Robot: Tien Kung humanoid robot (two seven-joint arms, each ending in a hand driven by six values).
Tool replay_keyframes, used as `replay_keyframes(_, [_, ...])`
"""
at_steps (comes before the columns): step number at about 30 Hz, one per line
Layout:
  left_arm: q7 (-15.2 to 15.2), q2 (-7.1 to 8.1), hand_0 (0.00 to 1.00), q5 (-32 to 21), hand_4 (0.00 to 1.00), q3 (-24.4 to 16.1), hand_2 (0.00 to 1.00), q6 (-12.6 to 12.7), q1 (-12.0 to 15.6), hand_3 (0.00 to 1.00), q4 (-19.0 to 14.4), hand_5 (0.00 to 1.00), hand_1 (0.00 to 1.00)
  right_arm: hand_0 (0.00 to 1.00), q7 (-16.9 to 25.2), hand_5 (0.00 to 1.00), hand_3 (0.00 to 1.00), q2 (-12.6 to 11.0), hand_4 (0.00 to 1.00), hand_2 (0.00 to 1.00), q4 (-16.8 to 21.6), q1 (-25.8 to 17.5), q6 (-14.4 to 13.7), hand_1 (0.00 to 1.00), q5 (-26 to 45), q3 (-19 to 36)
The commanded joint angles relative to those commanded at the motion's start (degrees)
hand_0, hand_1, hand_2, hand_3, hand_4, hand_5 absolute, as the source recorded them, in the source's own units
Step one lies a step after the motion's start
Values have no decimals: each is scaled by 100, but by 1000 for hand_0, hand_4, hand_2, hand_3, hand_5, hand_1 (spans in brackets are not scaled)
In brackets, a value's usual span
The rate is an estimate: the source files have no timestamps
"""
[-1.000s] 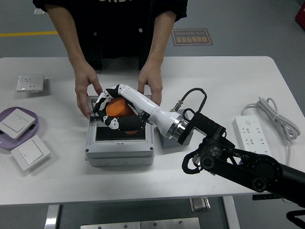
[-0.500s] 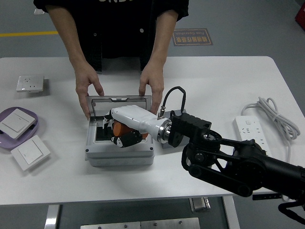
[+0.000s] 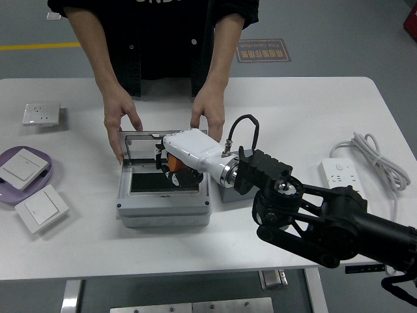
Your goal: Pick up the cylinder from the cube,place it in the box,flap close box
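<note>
White table (image 3: 78,241): my right hand (image 3: 174,164), clutching the orange cylinder (image 3: 174,163), has dropped into the box (image 3: 163,207); I'd release next.

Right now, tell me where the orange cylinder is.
In the head view, the orange cylinder is left of centre, gripped in the right hand over the open grey box, below the person's hands.

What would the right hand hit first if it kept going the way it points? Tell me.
The right hand, shut on the orange cylinder, points left and slightly down over the open grey box. Going straight on, it would probably meet the box's dark inner floor or left wall first; depth is unclear from one view.
</note>
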Motion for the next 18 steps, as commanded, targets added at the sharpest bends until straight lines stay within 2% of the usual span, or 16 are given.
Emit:
replay_keyframes(5, [-1,0,690,21,707,-17,681,1,-7,718,-3,222,692,207,49,2,468,-4,154,496,-29,-14,-113,384,144,-26])
replay_keyframes(6, [-1,1,690,24,706,-20,681,1,-8,717,-4,221,692,286,54,2,540,-6,304,537,-30,-15,-121,453,166,-28])
replay_keyframes(11, [-2,4,690,12,706,-6,681,2,-9,717,-3,221,692,286,108,2,540,-20,304,537,-22,-2,-156,453,316,-62])
replay_keyframes(12, [-2,4,690,12,705,-6,682,2,-9,716,-3,219,692,292,121,2,591,-20,358,558,-21,1,-163,488,337,-69])
replay_keyframes(17, [-2,6,690,35,705,-27,682,-1,-13,716,-6,219,692,292,213,2,591,-23,358,558,-32,18,-180,488,464,-98])
replay_keyframes(18, [-1,7,689,46,704,-36,678,-2,-14,715,-8,220,692,294,251,2,598,-23,398,561,-37,21,-189,496,501,-103])
